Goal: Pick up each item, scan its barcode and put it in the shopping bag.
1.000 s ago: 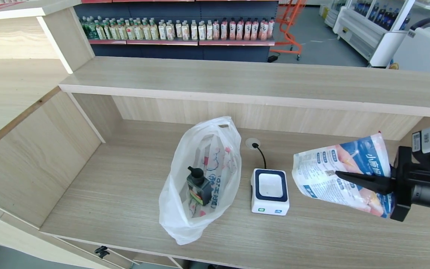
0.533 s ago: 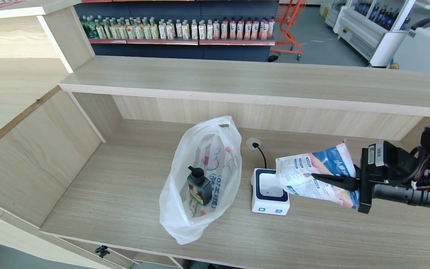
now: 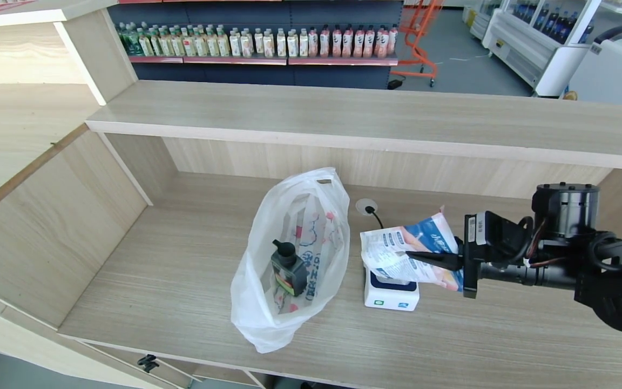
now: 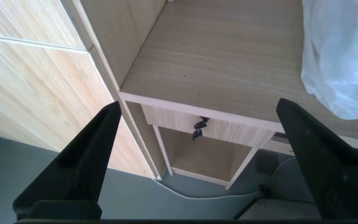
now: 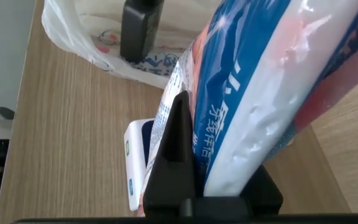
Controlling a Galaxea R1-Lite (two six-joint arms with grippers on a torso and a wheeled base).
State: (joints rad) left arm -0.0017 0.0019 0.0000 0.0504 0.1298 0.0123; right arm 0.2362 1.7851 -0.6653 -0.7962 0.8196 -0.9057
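left gripper [image 4: 199, 106] hangs off the front edge of the counter [image 3: 181, 281], fingers spread wide, nothing between them; its wrist view gives the drawer handle [image 4: 198, 126] and the open recess below it. head view: shopping bag [image 3: 251, 302] lies open mid-counter, dark pump bottle [image 3: 288, 270] inside. just right of it, white scanner [image 3: 391, 296]. blue-and-white packet [image 3: 397, 254] held over the scanner, covering its window. right gripper [image 3: 424, 258] clamped on the packet; right wrist view puts one black finger [image 5: 179, 143] flat against the printed face.
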